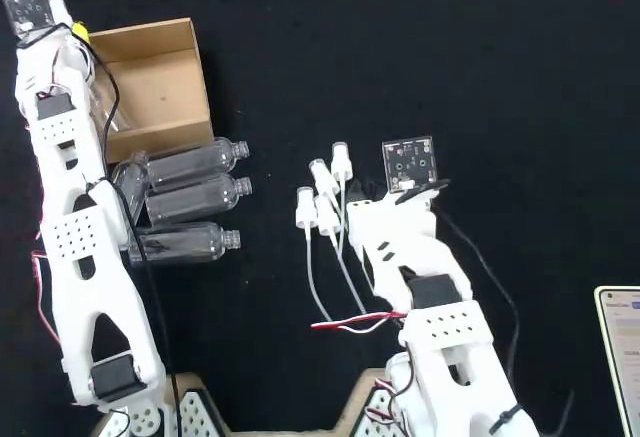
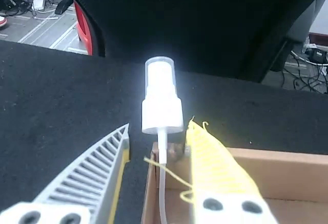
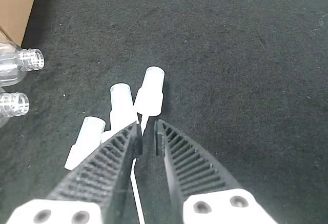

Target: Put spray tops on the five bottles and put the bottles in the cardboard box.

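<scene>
Overhead; close wrists; shared spray tops (image 1: 318,177)

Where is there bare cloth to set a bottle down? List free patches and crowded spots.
Free: the black cloth right of the spray tops, out to the far edge; a narrow strip between the bottles and the tops. Crowded: beside the cardboard box, where bottles lie by the left arm.

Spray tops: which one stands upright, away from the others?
The spray top at the left gripper, upright over the cardboard box's corner; the other four lie clustered on the table.
</scene>
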